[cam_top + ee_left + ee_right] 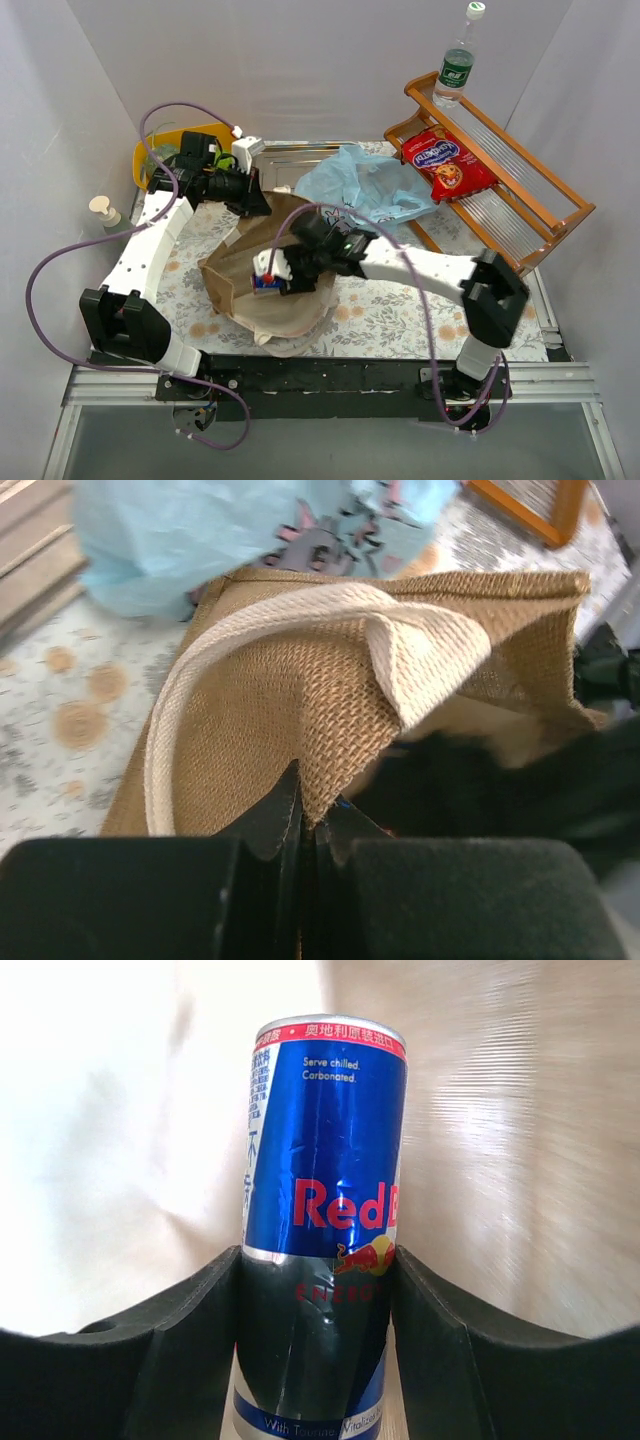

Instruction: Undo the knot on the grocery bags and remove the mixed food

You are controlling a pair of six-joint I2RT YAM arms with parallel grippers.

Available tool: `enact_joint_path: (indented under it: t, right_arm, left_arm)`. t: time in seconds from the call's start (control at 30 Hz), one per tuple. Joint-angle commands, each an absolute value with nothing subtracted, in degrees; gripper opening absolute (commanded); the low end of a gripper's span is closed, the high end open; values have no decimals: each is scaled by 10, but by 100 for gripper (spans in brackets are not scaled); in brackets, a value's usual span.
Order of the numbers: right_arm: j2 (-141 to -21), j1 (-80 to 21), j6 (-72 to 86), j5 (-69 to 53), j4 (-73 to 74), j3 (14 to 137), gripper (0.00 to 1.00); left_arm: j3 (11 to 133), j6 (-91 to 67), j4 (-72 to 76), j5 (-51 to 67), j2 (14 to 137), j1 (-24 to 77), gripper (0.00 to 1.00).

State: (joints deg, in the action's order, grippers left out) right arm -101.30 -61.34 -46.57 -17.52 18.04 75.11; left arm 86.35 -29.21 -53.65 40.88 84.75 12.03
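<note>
The brown bag (pixel 228 278) lies open in the middle of the table, and its woven wall (pixel 330 680) and beige handle (pixel 250 630) fill the left wrist view. My left gripper (pixel 308 815) is shut on the bag's top edge, at its far left rim (pixel 262 205). My right gripper (pixel 276 276) reaches into the bag's mouth. It is shut on the blue-silver can (pixel 325 1160), with both fingers (pixel 190 1350) pressed against the can's sides. The can (pixel 266 279) shows over the bag's pale lining (pixel 120 1140). The light blue bag (pixel 360 185) lies behind the brown one.
A wooden rack (pixel 545 190) at the back right holds the red snack packet (pixel 448 162) and the clear bottle (pixel 457 60). A yellow tub (pixel 165 150) stands at the back left, with a pump soap bottle (pixel 103 212) at the left wall. A metal tray (pixel 300 160) lies at the back.
</note>
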Motion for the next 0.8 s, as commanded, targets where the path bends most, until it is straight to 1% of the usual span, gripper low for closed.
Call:
enact_joint_path:
  t: [0.0, 0.03, 0.07, 0.1, 0.13, 0.17, 0.2, 0.27, 0.3, 0.37, 0.4, 0.43, 0.47, 0.5, 0.6, 0.63, 0.7, 0.77]
  right_arm:
    - [-832, -527, -373, -347, 122, 756, 1]
    - [-809, -514, -334, -365, 99, 734, 1]
    - [-788, -505, -310, -371, 76, 723, 1]
    - [-754, -491, -294, -368, 41, 716, 1]
    - [-743, -487, -283, -361, 38, 715, 1]
    - [-733, -483, -263, -353, 39, 727, 1]
    - [-717, -468, -249, -345, 26, 731, 1]
    - [-694, -443, -175, -328, -21, 727, 1]
    - [-689, -418, -144, -301, -65, 725, 1]
    - [-692, -390, -100, -285, -102, 740, 1]
    - [-696, -367, -58, -273, -113, 748, 1]
    - [-701, -358, -45, -268, -135, 756, 1]
    - [-712, -352, -36, -262, -142, 765, 1]
    - [-716, -344, -26, -248, -152, 777, 1]
    - [-741, -333, -15, -241, -178, 801, 1]
    - [-747, -332, -11, -239, -182, 806, 1]
    - [-770, -331, -8, -237, -201, 819, 1]
    - [-802, -331, -4, -234, -210, 859, 1]
  left_arm:
    - [854, -281, -453, 367, 842, 62, 0]
    - [861, -281, -452, 373, 849, 51, 14]
    - [871, -280, -453, 408, 868, 32, 35]
    - [899, -276, -456, 431, 876, 23, 82]
    - [910, -290, -449, 451, 881, 14, 98]
    - [915, -312, -431, 507, 878, 1, 98]
    - [903, -376, -363, 527, 856, -24, 98]
    - [878, -431, -278, 558, 826, -35, 98]
    - [858, -468, -207, 568, 797, -35, 98]
    - [830, -530, -123, 589, 773, -35, 98]
    - [813, -562, -50, 623, 765, -35, 98]
    - [809, -629, -15, 643, 766, -34, 98]
    - [807, -658, 20, 669, 770, -33, 98]
    - [813, -669, 37, 694, 775, -30, 98]
    - [836, -657, 49, 720, 785, -9, 98]
    - [844, -662, 52, 720, 788, 13, 98]
    - [901, -665, 36, 736, 821, 46, 98]
    - [962, -650, 15, 726, 853, 77, 98]
